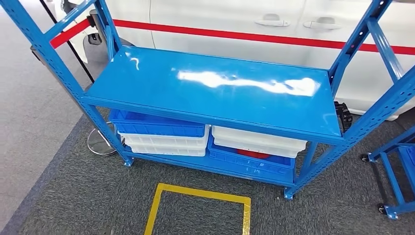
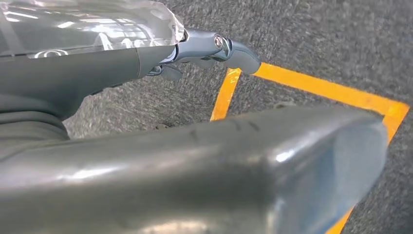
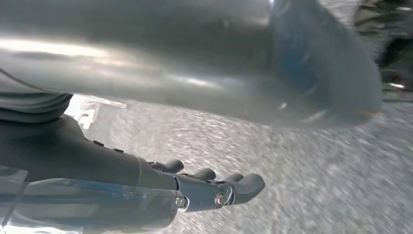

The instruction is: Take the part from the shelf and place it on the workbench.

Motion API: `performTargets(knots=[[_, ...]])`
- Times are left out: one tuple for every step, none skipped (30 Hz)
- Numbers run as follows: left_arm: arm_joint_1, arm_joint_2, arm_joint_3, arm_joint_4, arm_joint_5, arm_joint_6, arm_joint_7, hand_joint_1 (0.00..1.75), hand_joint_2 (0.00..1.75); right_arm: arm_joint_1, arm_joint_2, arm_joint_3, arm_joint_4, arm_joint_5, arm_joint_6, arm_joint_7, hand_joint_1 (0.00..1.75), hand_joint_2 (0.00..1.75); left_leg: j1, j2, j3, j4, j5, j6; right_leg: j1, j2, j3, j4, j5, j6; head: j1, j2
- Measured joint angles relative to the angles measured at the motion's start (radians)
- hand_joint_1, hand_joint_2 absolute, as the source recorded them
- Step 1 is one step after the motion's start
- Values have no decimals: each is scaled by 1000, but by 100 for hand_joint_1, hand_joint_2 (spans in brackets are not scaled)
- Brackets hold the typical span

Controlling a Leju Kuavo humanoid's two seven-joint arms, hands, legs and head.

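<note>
A blue steel shelf (image 1: 215,88) is seen from above, its glossy upper deck bare and reflecting light. On the lower deck, blue crates (image 1: 156,123) and white crates (image 1: 164,143) are stacked; a red object (image 1: 253,153), possibly the part, is glimpsed inside the right-hand blue crate (image 1: 249,164). A yellow taped square (image 1: 198,208) is marked on the grey carpet (image 1: 73,196) in front, and a white car is parked behind a red barrier belt. The left robot hand (image 2: 214,51) and right robot hand (image 3: 214,187) are held over the carpet with fingers extended, nothing grasped.
</note>
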Motion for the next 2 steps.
performTargets(knots=[[0,0,0,0,0,2,0,0,0,-2,0,-2,0,-7,-6,-2,0,0,-1,-4,-3,3,-4,-6,1,7,7,-21,3,-4,0,0],[0,0,0,0,0,3,1,0,0,-3,0,-4,0,-10,-8,-2,0,0,-3,-6,-4,5,-6,-9,2,9,7,-22,0,-7,0,0]])
